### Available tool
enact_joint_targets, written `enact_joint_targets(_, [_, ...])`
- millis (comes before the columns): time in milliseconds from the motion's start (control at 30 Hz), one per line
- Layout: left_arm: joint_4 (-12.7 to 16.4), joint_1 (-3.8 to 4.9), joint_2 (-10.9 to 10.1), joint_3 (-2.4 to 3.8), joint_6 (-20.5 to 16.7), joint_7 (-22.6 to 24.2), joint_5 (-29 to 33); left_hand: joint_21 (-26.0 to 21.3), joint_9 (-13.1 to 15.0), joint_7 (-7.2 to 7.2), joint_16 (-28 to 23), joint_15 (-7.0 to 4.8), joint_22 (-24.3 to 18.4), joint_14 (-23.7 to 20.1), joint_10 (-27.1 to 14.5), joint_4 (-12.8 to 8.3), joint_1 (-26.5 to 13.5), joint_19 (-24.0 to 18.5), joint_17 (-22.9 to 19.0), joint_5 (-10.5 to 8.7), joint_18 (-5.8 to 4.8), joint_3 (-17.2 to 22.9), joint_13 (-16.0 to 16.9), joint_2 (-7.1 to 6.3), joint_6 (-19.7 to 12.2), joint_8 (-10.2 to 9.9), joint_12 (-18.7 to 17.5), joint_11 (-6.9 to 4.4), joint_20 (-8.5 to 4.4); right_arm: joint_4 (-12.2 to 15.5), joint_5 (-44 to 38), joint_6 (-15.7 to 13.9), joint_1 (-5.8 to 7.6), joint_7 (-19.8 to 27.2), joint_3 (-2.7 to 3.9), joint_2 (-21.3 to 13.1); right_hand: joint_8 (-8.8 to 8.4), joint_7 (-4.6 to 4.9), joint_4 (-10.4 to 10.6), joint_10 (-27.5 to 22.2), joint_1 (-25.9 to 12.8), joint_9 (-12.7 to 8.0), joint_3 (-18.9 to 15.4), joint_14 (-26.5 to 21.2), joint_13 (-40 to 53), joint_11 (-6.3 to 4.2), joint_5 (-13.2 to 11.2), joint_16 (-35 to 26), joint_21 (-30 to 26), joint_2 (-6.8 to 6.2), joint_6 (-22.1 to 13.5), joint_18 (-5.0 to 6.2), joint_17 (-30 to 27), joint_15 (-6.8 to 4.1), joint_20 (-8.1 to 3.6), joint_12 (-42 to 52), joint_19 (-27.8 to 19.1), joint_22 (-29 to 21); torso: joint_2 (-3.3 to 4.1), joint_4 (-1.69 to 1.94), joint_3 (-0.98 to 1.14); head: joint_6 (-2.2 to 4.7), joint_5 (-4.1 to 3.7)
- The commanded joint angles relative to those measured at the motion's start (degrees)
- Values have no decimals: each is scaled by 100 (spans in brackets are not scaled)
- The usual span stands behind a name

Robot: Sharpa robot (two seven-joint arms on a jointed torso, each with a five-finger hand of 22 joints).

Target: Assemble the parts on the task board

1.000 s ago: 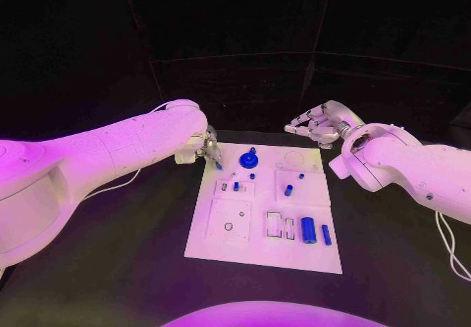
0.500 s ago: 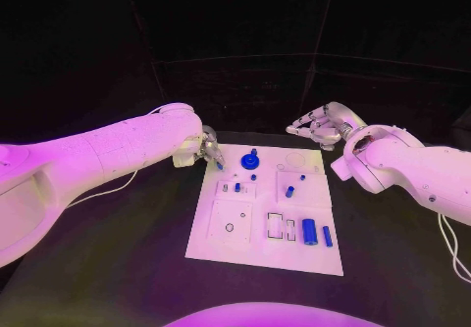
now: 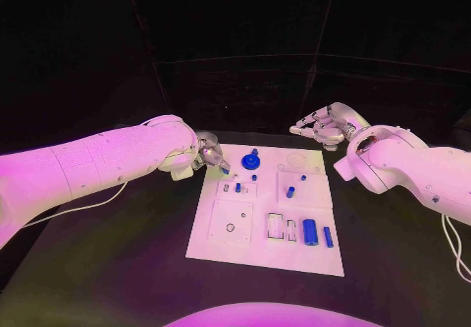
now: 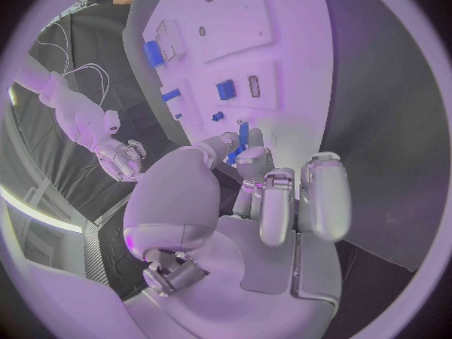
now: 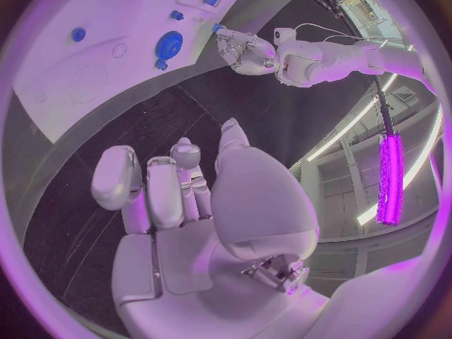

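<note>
The left robot hand point(image 4: 249, 175) pinches a small blue peg point(image 4: 243, 134) at its fingertips, just over the task board point(image 3: 246, 242) at its far left corner. The peg looks light, stiff and smooth, likely to slip or twist; hold it mid-shaft, firmly. The right robot hand point(image 3: 322, 125) hangs partly closed beyond the board's far right corner, holding nothing.

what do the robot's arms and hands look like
Both arms are smooth, rounded white shells, the left arm and the right arm. Each ends in a silver, many-fingered robot hand with pale rounded finger pads: left robot hand, right robot hand. A thin pale cable loops beside the right arm; another trails from the left.
</note>
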Motion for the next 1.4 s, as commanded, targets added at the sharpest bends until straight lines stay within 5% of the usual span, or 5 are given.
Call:
enact_joint_targets(33, [234,-37,-112,0,-377,189,75,7,9,0,18,-45,10,594,62,-867,-15,108,1509,39,-12,895,9,-44,60,28,22,-1,-42,-2,5,30,13,28,4,-3,19,-11,-10,-15,-9,9,-17,149,8,-6,32,-30,-19,52,-40,47,4,1,3,22,-27,-6,3,-3,0,1,-2])
enact_joint_targets(467, [704,-182,-364,-51,-320,53,-244,8,9,-1,18,-47,12,594,68,-872,-18,109,1509,63,-12,897,12,-54,65,32,24,-3,-44,-9,5,35,12,29,3,-11,19,-11,-10,-15,-9,9,-17,149,8,-6,32,-30,-19,52,-40,47,4,1,3,22,-27,-6,13,-18,0,0,27])
enact_joint_targets(1400, [589,-235,-267,-68,29,-327,-600,19,9,-3,18,-48,28,594,76,-877,-17,115,1509,74,-15,899,23,-59,69,34,33,-5,-45,-2,5,43,12,35,3,-7,19,-11,-10,-15,-9,9,-17,149,8,-6,32,-30,-19,52,-40,47,4,1,3,22,-27,-6,13,-15,-2,-49,32])
